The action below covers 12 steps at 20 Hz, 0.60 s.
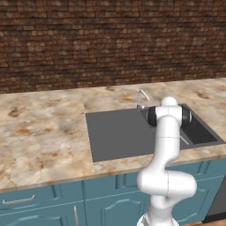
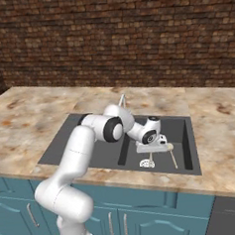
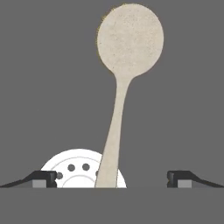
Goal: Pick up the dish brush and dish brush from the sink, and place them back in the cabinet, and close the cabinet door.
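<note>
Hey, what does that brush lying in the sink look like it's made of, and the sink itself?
The dish brush looks like pale, matte wood or speckled plastic: beige, grainy, no shine. The sink looks like matte dark grey composite or coated metal: flat and even, no reflections. Its drain looks white here.

Seen from behind and to the right: white jointed robot arm rising from lower left, bending forward over a wide dark grey rectangular sink set into a mottled beige stone surface. Hand lowered into the right part of the basin, jaws pointing down, spread wide, gripper just above a pale beige long-handled dish brush lying on the basin floor. Beside the brush, a round white drain with small holes. Thin grey curved faucet at the back rim. Below the front edge, low teal-blue cupboards with silver handles. Behind everything, dark red-brown brick wall.
</note>
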Tool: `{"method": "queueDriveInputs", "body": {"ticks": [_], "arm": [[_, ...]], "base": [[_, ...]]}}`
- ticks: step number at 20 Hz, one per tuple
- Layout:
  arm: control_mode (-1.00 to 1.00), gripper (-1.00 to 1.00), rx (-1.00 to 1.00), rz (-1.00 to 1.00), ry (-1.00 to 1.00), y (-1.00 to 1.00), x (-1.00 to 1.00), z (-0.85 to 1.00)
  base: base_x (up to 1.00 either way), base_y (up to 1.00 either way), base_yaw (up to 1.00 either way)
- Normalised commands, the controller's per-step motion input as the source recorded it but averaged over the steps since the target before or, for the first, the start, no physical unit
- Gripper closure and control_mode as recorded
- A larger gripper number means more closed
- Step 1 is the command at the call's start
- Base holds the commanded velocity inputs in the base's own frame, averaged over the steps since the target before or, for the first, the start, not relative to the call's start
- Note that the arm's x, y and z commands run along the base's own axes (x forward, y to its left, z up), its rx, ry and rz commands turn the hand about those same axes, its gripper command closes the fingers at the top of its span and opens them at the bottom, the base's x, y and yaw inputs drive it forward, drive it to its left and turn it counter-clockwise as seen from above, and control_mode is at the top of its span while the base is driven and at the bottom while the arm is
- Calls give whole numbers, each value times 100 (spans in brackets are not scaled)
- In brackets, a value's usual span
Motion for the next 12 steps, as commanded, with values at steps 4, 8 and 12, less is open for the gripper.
{"method": "queueDriveInputs", "body": {"ticks": [4, 8, 12], "arm": [[-100, -100, 0, 0, 2, 0, 2, -16], [-100, -100, 0, 0, 4, 0, 0, -16], [-100, -100, 0, 0, 4, 0, 0, -18]], "base": [[0, 0, 0], [0, 0, 0], [0, 0, 0]]}}
